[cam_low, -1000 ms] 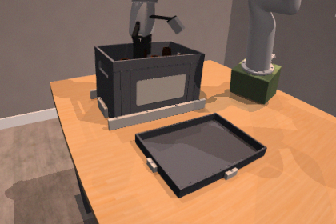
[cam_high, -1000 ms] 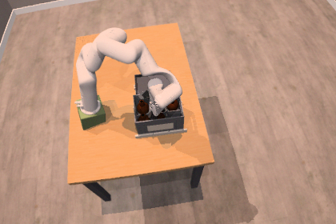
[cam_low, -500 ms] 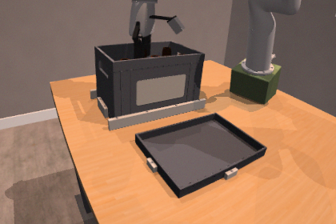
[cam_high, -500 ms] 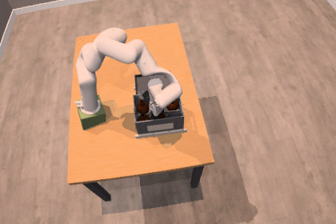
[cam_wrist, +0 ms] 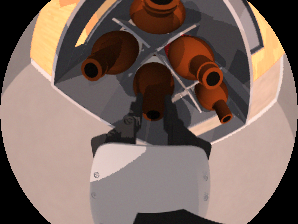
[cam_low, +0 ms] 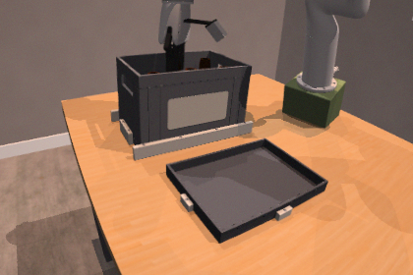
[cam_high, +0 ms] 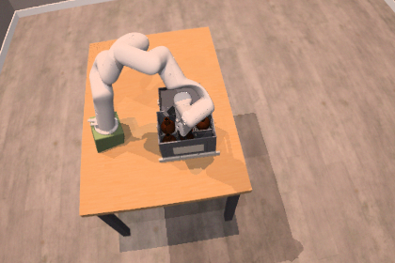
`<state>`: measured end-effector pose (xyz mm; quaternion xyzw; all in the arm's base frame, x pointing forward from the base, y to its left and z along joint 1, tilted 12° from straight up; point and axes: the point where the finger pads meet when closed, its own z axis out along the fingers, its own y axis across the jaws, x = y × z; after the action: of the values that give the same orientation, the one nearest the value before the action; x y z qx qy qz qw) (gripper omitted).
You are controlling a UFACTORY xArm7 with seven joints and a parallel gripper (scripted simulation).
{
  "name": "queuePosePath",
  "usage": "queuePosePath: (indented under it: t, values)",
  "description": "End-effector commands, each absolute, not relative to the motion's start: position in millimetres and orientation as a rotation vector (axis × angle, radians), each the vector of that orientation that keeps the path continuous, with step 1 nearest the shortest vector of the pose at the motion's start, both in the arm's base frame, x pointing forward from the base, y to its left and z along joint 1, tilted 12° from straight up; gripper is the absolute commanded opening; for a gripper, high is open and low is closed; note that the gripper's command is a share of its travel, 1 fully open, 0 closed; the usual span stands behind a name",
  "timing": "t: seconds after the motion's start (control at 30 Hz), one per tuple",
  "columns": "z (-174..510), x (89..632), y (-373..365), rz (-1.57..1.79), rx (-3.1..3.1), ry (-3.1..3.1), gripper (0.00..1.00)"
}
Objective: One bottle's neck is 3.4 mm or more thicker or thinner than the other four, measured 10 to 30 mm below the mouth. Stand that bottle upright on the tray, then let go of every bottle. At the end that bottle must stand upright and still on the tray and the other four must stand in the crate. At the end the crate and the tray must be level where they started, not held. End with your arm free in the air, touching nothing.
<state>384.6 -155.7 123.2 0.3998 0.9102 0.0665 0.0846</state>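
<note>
- Five bottles (cam_high: 167, 126) (cam_low: 205, 63) (cam_wrist: 111, 50) are kept apart by the crate (cam_high: 165, 150) (cam_low: 154, 107) (cam_wrist: 75, 95) dividers;
- the nearest bottle (cam_wrist: 152, 80) is clasped at its neck by the gripper (cam_low: 175, 58) (cam_wrist: 153, 101) — presumably for gauging.

at the middle of the exterior view we see a dark grey box-shaped crate of matt plastic look (cam_high: 165, 148) (cam_low: 154, 112) (cam_wrist: 100, 107). below it, the dark grey rectangular plastic-looking tray (cam_low: 241, 191) has a smooth, dull floor. around them we find the orange-brown rectangular wood-look table top (cam_high: 141, 177) (cam_low: 374, 210), smooth with faint grain. across the wrist view's upper half, the brown round-shouldered bottles (cam_wrist: 152, 80) look smooth, with a soft sheen.
</note>
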Motion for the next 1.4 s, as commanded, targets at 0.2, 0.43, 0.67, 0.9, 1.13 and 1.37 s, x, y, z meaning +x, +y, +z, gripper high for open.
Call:
queuePosePath:
  t: [0.2, 0.43, 0.67, 0.9, 1.13, 1.37]
  values:
    - [124.3, 385.1, -156.4, 0.198, 1.192, 2.712, 0.00]
    - [124.3, 385.1, -156.4, 0.198, 1.192, 2.712, 0.00]
    - [124.3, 385.1, -156.4, 0.198, 1.192, 2.712, 0.00]
    - [124.3, 385.1, -156.4, 0.198, 1.192, 2.712, 0.00]
    - [124.3, 385.1, -156.4, 0.198, 1.192, 2.712, 0.65]
    - [124.3, 385.1, -156.4, 0.198, 1.192, 2.712, 0.65]
